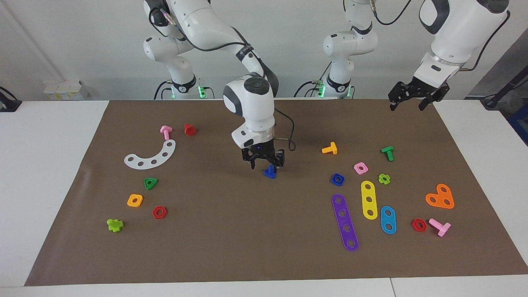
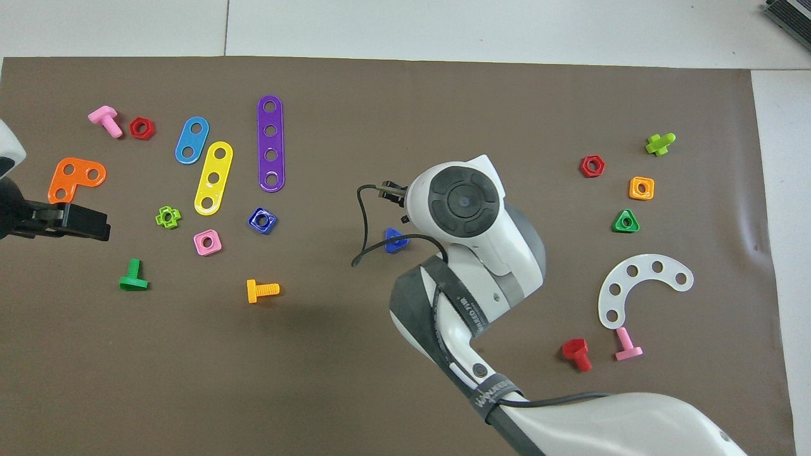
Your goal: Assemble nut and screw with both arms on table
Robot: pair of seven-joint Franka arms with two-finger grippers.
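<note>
Right hand (image 1: 265, 164) hangs with fingers apart just over the blue screw (image 1: 269, 172) mid-desk; the nut (image 1: 337, 179) lies at three o'clock; left hand (image 1: 413, 100) waits open.

One camera sits high up and looks across at the robots. The other looks almost straight down from above them. Both see the brown mat (image 1: 231, 239) on the surface (image 1: 41, 165).
</note>
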